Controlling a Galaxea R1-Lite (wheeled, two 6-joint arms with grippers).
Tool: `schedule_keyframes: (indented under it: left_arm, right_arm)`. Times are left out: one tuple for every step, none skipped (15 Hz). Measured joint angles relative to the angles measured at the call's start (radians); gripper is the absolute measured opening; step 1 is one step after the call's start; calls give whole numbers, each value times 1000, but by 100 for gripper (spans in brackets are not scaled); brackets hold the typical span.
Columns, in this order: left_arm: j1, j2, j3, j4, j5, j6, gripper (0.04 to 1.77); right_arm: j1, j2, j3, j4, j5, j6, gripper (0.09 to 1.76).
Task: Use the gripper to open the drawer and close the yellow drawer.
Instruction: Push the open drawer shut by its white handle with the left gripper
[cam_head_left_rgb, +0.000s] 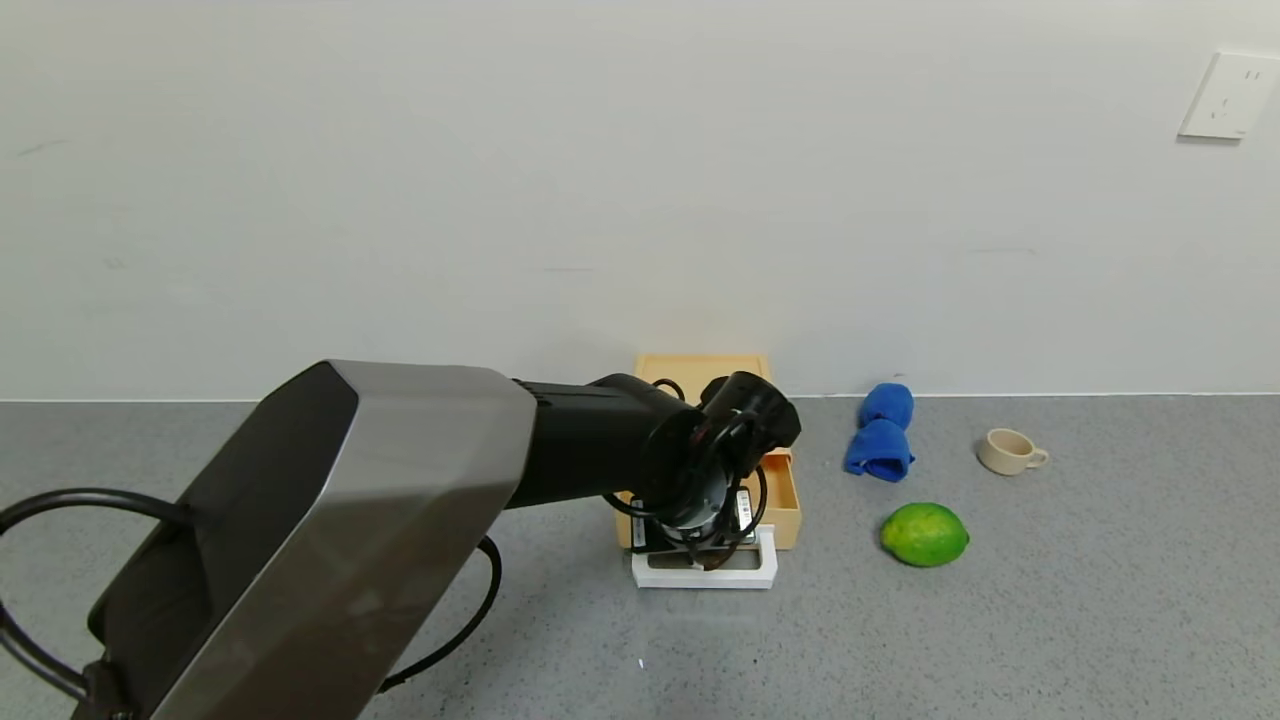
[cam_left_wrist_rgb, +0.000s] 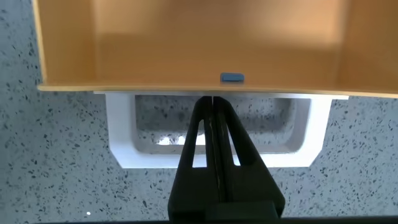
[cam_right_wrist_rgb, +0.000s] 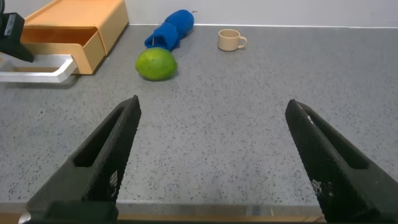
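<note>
The pale yellow drawer (cam_head_left_rgb: 702, 367) stands against the wall, with its tray (cam_head_left_rgb: 786, 497) slid out toward me. Its white loop handle (cam_head_left_rgb: 710, 573) lies in front on the counter. My left gripper (cam_head_left_rgb: 700, 545) hangs over that handle. In the left wrist view the gripper (cam_left_wrist_rgb: 212, 99) is shut, and its black fingers (cam_left_wrist_rgb: 241, 146) are pressed together and reach across the handle (cam_left_wrist_rgb: 124, 134) into its opening, with the tips near the tray front (cam_left_wrist_rgb: 186, 88). The open tray looks empty. My right gripper (cam_right_wrist_rgb: 211, 106) is open and empty over bare counter, away from the drawer (cam_right_wrist_rgb: 81, 25).
A green lime (cam_head_left_rgb: 924, 534), a folded blue cloth (cam_head_left_rgb: 882, 432) and a small cream cup (cam_head_left_rgb: 1010, 451) sit to the right of the drawer. The wall runs right behind the box. Grey counter lies open in front and to the left.
</note>
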Motion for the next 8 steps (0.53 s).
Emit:
schedule_keyframes:
  left_arm:
    - [4, 6, -11, 0, 3, 7, 11]
    - [9, 11, -23, 0, 4, 12, 11]
    - [14, 18, -33, 0, 4, 18, 11]
    - [19, 25, -41, -1, 4, 21, 11]
    - [21, 30, -48, -4, 5, 27, 11]
    - [27, 33, -54, -14, 5, 37, 11]
    - [33, 36, -59, -24, 5, 44, 11]
    - [37, 38, -62, -28, 5, 49, 11]
  right_arm:
    - [0, 0, 0, 0, 0, 0, 171]
    - [0, 0, 0, 0, 0, 0, 171]
    - [0, 0, 0, 0, 0, 0, 171]
    - [0, 0, 0, 0, 0, 0, 171]
    - [0, 0, 0, 0, 0, 0, 171]
    - [0, 0, 0, 0, 0, 0, 171]
    - [0, 0, 0, 0, 0, 0, 171]
    - [0, 0, 0, 0, 0, 0, 171]
